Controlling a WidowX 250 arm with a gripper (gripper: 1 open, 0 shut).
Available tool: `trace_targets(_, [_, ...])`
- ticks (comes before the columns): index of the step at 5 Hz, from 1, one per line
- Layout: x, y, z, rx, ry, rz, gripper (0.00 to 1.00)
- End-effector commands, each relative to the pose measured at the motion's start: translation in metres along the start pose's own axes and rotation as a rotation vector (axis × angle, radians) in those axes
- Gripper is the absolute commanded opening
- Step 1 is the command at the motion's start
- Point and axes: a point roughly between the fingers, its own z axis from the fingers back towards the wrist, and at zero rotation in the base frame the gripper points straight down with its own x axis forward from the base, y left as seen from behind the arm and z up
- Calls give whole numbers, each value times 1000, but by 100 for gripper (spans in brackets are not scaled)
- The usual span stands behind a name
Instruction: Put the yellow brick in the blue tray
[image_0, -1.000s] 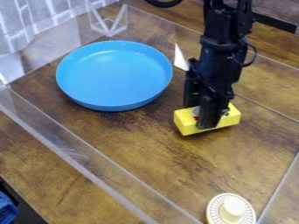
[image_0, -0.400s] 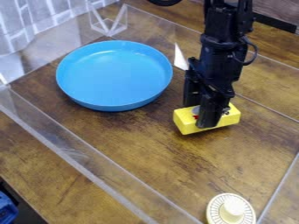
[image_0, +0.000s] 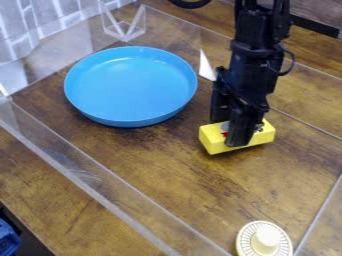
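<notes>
Beside the blue tray (image_0: 130, 87), on the table (image_0: 147, 185), lies the yellow brick (image_0: 246, 146); the claw (image_0: 237, 138) looks closed down over it — whether it truly grips, I can't tell. Lift straight up — gently, checking for slip.

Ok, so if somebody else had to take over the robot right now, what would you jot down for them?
Gripper: black metal fingers down over the small bright yellow block, apparently closed on it.
Block: on the brown wooden table, beside the large round blue plastic dish.
Done: block reached; whether it is firmly gripped, I can't tell.
Left: lift it, carry it over the dish, release.
</notes>
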Motion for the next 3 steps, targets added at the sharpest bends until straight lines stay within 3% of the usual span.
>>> trace_targets(1, [2,9,21,21,-54,21,0])
trace_targets(3, [1,9,21,20,-45,19,0])
